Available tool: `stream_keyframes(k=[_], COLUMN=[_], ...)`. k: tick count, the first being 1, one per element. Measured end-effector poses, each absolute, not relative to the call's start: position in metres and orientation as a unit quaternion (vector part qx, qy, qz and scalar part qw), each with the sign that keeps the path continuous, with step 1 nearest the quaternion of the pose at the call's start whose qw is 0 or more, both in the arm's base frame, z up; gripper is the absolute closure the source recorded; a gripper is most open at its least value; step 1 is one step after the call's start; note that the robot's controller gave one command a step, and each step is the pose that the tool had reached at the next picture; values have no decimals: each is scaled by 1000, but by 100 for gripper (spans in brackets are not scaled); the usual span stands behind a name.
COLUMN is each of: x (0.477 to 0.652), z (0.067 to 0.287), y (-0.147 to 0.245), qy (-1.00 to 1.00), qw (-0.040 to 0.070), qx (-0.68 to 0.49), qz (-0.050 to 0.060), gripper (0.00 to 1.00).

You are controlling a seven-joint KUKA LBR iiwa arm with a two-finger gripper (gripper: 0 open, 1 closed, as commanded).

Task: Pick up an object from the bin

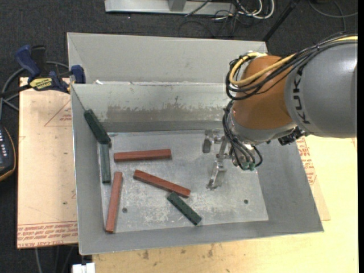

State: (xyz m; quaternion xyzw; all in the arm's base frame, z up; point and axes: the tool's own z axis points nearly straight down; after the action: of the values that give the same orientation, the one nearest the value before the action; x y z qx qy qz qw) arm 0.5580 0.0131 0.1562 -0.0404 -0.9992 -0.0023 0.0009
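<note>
The claw (214,181) hangs over bare bin (250,203) floor; released or clenched, I cannot tell. Dropping here, it likely misses the red-brown bar (162,183) to its left.

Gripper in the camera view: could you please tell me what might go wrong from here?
1. The gripper is over bare floor of the bin, right of the slanted red-brown stick; descending here would likely catch nothing.
2. That stick's lower end seems to meet the dark green stick beside it, so taking one may drag the other.
</note>
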Motion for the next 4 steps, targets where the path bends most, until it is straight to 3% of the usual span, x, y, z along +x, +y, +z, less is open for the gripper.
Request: stream_keyframes(k=[1,2,3,4], x=[532,599,574,514], z=[71,86,70,72], y=[48,101,81,124], qy=[-999,-998,-1000,-996], qw=[1,-5,0,-6], qx=[47,68,4,94], qz=[-1,-2,-1,-1], gripper=[0,0,0,0])
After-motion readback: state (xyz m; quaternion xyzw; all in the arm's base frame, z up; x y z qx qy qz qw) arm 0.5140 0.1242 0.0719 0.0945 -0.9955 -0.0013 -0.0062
